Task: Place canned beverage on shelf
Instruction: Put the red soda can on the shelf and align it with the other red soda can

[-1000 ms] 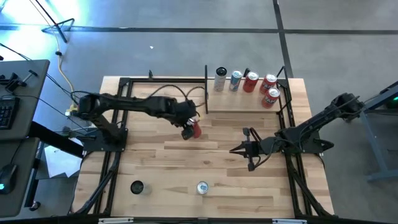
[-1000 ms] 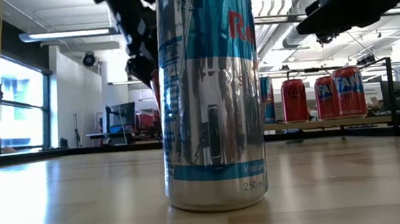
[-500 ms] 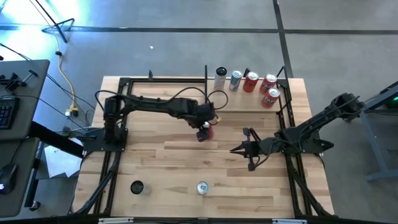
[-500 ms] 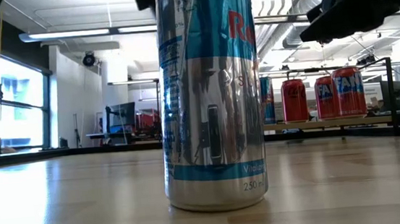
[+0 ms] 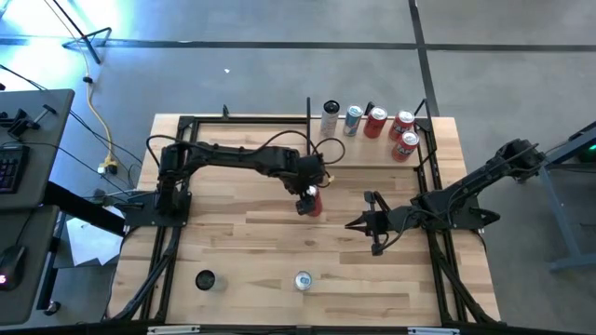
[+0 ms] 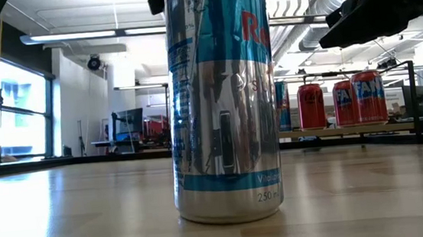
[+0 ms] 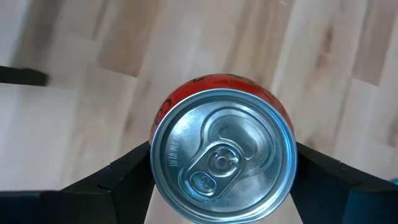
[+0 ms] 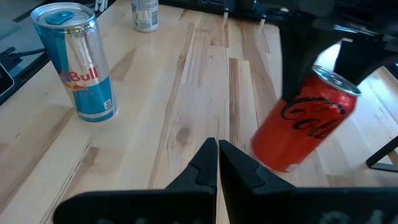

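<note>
A red cola can (image 5: pixel 312 204) hangs in my left gripper (image 5: pixel 308 193) over the middle of the table, short of the shelf (image 5: pixel 368 154). The shelf is a light-wood board with black posts at the far right, and several cans (image 5: pixel 374 122) stand on it. In the left wrist view the can's silver top (image 7: pixel 224 163) sits between the two dark fingers. My right gripper (image 5: pixel 361 223) is shut on nothing, right of the can, and its fingertips (image 8: pixel 217 148) point at it. The low view hides the red can behind a silver-blue can (image 6: pixel 222 102). My left gripper pinches the red can's side wall just below its top rim (image 7: pixel 163 118), one finger (image 7: pixel 127 174) on each side. The fingers slant down from above. The can (image 8: pixel 303 124) hangs tilted below them. Whether its bottom edge touches the table does not show.
A silver-blue can (image 5: pixel 303 280) and a dark can (image 5: pixel 205 279) stand near the table's front edge. Black frame rails (image 5: pixel 168 261) run along both sides of the table. Bare planks lie between the red can and the shelf's near edge.
My left gripper has carried the red can toward the table's right edge and slightly down, mostly in the first half second. It has hardly moved since. The can stays tilted in the hold.
</note>
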`<state>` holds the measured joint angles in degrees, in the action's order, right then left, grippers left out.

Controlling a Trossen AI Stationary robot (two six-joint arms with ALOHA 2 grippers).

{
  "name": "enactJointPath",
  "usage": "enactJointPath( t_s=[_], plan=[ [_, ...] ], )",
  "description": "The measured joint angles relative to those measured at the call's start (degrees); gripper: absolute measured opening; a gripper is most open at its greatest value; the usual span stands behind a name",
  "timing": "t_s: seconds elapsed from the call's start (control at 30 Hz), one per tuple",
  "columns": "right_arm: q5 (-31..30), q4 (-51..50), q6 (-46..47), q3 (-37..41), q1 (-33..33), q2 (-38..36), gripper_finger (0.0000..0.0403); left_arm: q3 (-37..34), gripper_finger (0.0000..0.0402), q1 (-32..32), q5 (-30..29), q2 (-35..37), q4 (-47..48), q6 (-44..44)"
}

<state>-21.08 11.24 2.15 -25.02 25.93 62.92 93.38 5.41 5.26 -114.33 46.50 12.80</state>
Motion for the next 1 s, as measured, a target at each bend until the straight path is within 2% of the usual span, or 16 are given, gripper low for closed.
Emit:
enactJointPath(
  t_s=[0.43,0.8,1.0],
  plan=[
    [0.00,-0.83,0.00,0.00,0.00,0.00,0.0000,0.00,0.0317,-0.02,0.22,-0.06,-0.37,-2.61],
    [0.00,-1.18,-0.02,0.00,0.00,0.00,0.0000,-0.02,0.0390,-0.61,0.09,-0.06,-1.07,-3.42],
    [0.00,-2.85,0.00,0.00,0.00,0.00,0.0000,-0.04,0.0397,-0.45,-1.77,1.51,-0.86,-6.33]
  ],
)
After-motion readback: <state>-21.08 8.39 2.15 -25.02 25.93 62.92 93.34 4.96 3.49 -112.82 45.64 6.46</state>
